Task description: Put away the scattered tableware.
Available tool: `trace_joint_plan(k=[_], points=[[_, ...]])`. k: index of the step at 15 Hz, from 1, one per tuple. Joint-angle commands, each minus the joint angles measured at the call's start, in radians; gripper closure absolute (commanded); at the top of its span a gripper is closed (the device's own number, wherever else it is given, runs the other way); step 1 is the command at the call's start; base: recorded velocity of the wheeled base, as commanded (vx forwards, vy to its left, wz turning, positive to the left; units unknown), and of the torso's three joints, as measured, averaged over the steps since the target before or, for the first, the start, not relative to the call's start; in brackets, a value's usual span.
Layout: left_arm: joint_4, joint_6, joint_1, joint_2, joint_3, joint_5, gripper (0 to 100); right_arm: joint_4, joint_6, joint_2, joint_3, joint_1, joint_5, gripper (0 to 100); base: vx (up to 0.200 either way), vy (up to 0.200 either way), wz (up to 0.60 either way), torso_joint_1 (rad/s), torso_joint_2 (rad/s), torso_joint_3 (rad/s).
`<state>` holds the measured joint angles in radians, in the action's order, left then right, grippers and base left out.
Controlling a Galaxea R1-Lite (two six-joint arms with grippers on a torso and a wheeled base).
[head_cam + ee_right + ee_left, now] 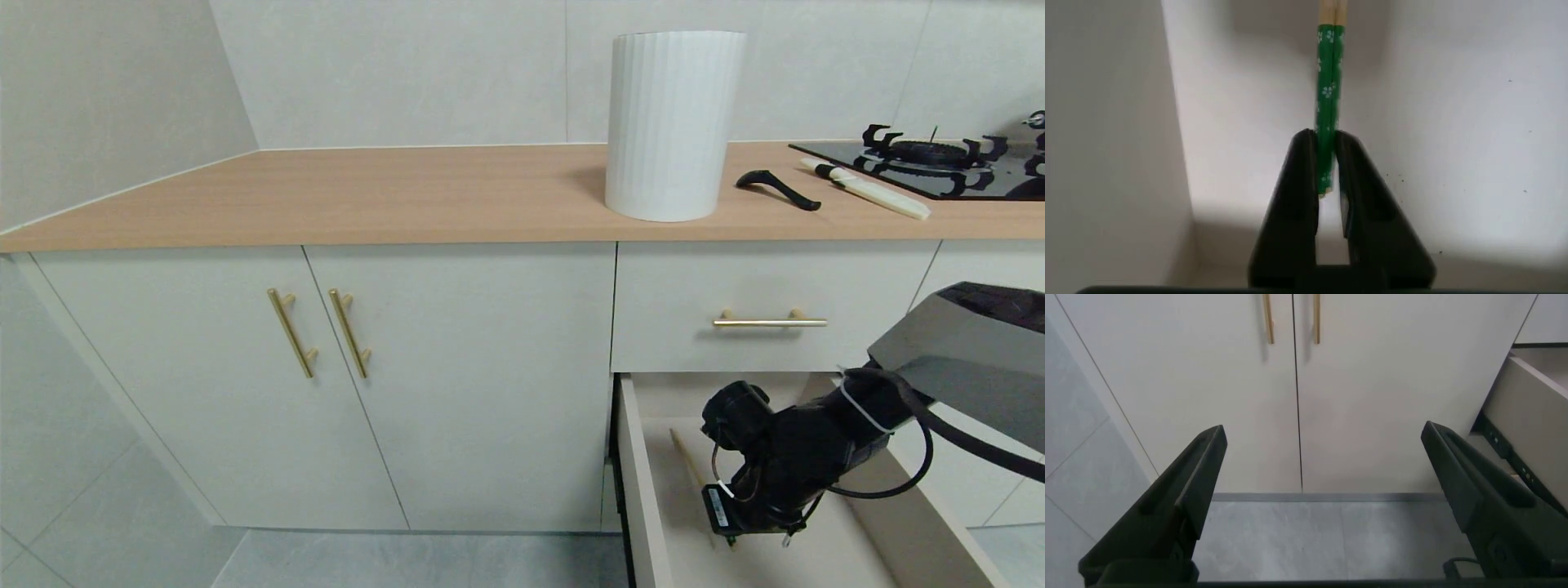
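Note:
A pair of chopsticks (1328, 65) with green flowered sleeves and bare wooden ends is pinched between the fingers of my right gripper (1324, 145). That gripper (755, 527) is down inside the open lower drawer (641, 490), and the chopsticks (686, 461) slant along the drawer floor near its left wall. On the countertop lie a black-handled utensil (775, 188) and a cream knife (869, 189). My left gripper (1323, 437) hangs open with nothing in it, low before the cabinet doors (1298, 392).
A tall white ribbed container (671, 122) stands on the wooden countertop (367, 196). A gas hob (931, 159) sits at the far right. The upper drawer (771, 306) above the open one is closed. The double doors (326, 367) have gold handles.

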<state>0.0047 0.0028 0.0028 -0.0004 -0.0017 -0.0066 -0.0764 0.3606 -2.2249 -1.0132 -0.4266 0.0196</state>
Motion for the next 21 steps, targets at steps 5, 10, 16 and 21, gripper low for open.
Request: trace_joint_plan(k=[5, 10, 16, 21], points=[[0.000, 0.000, 0.000, 0.000, 0.000, 0.000, 0, 0.000, 0.000, -0.013, -0.001, -0.001, 0.000, 100, 0.000, 0.000, 0.00, 0.000, 0.00, 0.000], [0.000, 0.000, 0.000, 0.000, 0.000, 0.000, 0, 0.000, 0.001, -0.010, -0.001, -0.001, 0.000, 0, 0.000, 0.000, 0.00, 0.000, 0.00, 0.000], [0.000, 0.000, 0.000, 0.000, 0.000, 0.000, 0, 0.000, 0.020, 0.172, 0.021, 0.031, 0.005, 0, 0.000, 0.000, 0.00, 0.000, 0.00, 0.000], [0.000, 0.000, 0.000, 0.000, 0.000, 0.000, 0, 0.000, 0.017, 0.429, 0.021, 0.115, 0.007, 0, 0.000, 0.000, 0.00, 0.000, 0.00, 0.000]])
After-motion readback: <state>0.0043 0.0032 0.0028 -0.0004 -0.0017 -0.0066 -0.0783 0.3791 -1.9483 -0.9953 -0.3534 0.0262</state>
